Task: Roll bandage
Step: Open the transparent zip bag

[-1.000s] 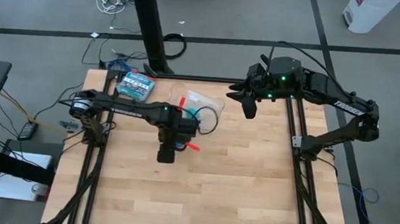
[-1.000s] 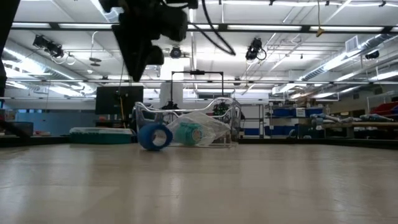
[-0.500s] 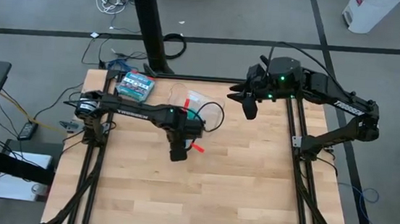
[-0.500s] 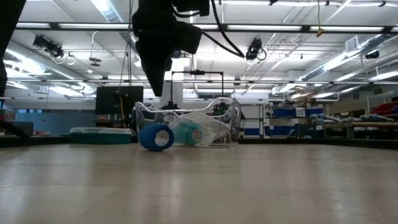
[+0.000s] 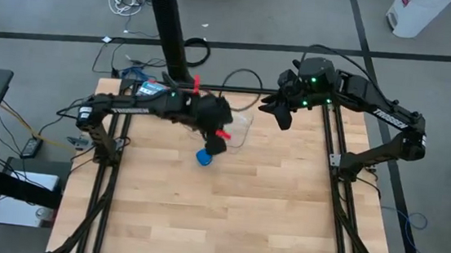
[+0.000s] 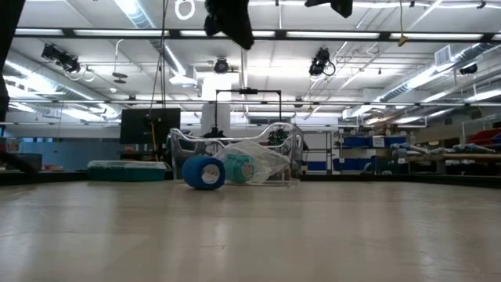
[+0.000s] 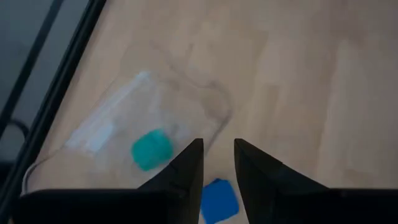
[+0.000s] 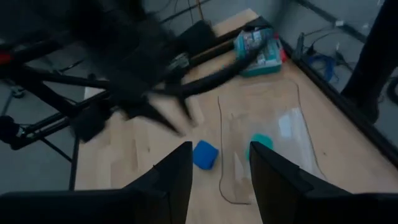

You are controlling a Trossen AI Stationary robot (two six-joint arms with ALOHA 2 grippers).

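At the far left corner of the table you see a green-and-white box, mostly covered by the left arm in the high view. The left gripper hangs above the table, a little left of the middle, with nothing in it; in the left wrist view its two fingers stand slightly apart, with a narrow gap between them. Just below it in the high view, the bandage lies on the wood as a small blue roll, free of both grippers. In the low view the bandage rests on the table a little in front of the clear plastic bag. Inside this bag you find a small teal roll. Farther to the right, the right gripper waits in the air near the far right side of the table. Its fingers are spread, and you see nothing between them.
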